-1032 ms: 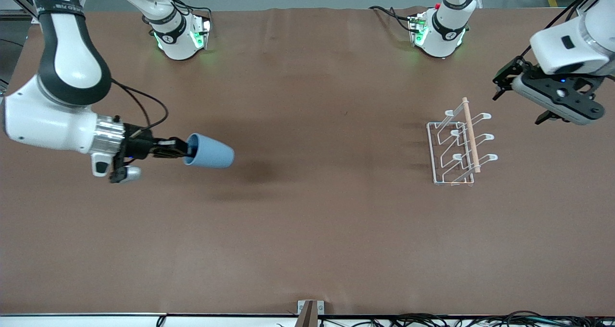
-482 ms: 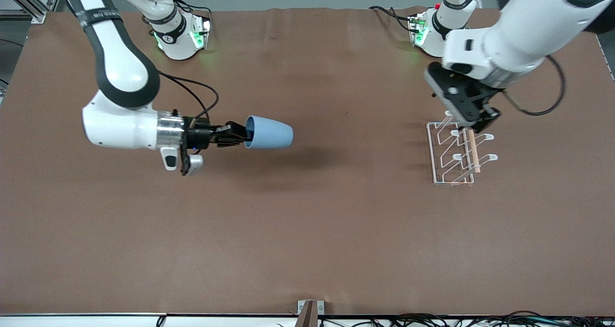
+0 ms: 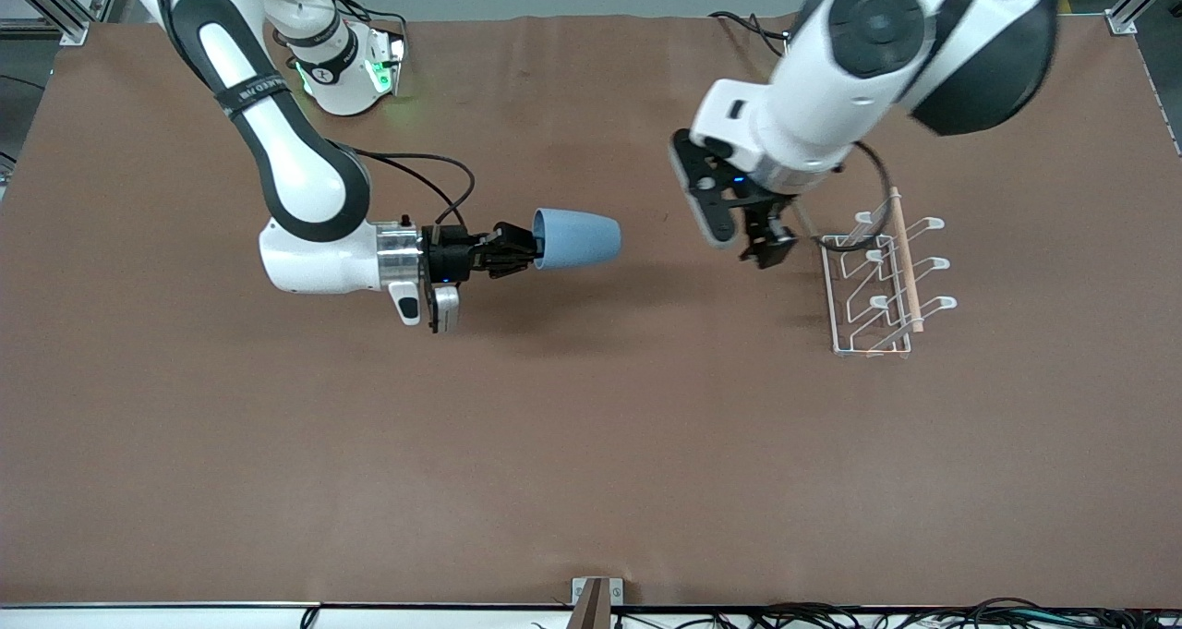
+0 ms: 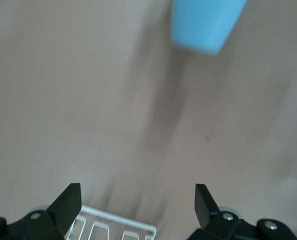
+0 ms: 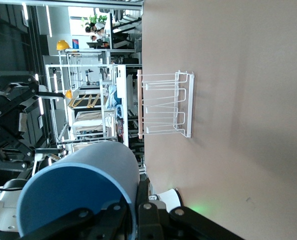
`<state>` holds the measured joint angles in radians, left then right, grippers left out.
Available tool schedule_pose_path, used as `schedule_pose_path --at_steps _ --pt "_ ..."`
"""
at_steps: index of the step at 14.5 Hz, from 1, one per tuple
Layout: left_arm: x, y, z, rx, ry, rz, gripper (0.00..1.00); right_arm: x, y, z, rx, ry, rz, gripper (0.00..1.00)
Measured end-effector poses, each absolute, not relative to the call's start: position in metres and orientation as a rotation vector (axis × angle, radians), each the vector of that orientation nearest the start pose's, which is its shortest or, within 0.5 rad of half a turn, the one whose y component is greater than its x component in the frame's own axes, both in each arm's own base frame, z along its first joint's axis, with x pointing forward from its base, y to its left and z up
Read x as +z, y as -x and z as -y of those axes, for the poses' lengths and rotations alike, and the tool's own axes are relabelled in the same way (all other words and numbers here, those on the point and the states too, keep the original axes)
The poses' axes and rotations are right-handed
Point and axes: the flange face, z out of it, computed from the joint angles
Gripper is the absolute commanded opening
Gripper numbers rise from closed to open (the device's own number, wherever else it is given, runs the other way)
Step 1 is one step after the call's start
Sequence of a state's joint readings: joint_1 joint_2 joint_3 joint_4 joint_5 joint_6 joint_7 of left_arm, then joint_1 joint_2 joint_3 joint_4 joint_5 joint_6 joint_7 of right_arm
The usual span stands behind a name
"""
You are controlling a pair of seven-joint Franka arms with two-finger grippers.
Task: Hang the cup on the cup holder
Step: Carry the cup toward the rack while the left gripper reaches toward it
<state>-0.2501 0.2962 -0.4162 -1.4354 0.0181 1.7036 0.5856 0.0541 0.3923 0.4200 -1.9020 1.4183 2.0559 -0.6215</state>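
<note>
The light-blue cup (image 3: 577, 238) lies on its side in the air, held by its rim in my right gripper (image 3: 522, 244), over the middle of the table. Its closed end points toward the cup holder (image 3: 882, 283), a white wire rack with a wooden rod that stands toward the left arm's end. My left gripper (image 3: 765, 241) hangs open and empty between cup and rack, close beside the rack. In the left wrist view the open gripper (image 4: 137, 205) frames the rack's edge (image 4: 113, 227), with the cup (image 4: 206, 22) farther off. The right wrist view shows the cup (image 5: 78, 185), its gripper (image 5: 133, 210) and the rack (image 5: 163, 105).
Both arm bases (image 3: 337, 66) stand along the table edge farthest from the front camera. A black cable (image 3: 873, 213) loops from the left arm down beside the rack. A small bracket (image 3: 596, 597) sits at the edge nearest the front camera.
My right arm has carried the cup across the table toward the rack. My left arm has swung from the table's end, over the rack, to between cup and rack.
</note>
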Motion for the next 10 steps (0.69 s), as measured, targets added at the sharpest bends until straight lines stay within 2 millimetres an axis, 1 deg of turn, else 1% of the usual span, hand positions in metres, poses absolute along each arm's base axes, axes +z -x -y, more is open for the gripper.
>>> schedule_pose_path --at_steps 2,4,5,7,10 --pt "0.513 -0.516 0.408 0.021 2.554 -1.921 1.0 0.332 -0.544 -0.324 0.116 1.835 0.127 0.0" --pt "0.494 -0.502 0.437 0.052 2.496 -1.974 1.0 0.331 -0.542 -0.332 0.095 1.837 0.119 0.0" --pt "0.487 -0.498 0.446 0.058 2.482 -1.995 1.0 0.331 -0.54 -0.335 0.086 1.837 0.128 0.0" --pt "0.477 -0.496 0.461 0.013 2.473 -2.027 1.0 0.329 -0.538 -0.337 0.08 1.839 0.14 0.0" --pt "0.472 -0.501 0.474 -0.09 2.478 -2.047 1.0 0.325 -0.537 -0.336 0.08 1.839 0.142 0.0"
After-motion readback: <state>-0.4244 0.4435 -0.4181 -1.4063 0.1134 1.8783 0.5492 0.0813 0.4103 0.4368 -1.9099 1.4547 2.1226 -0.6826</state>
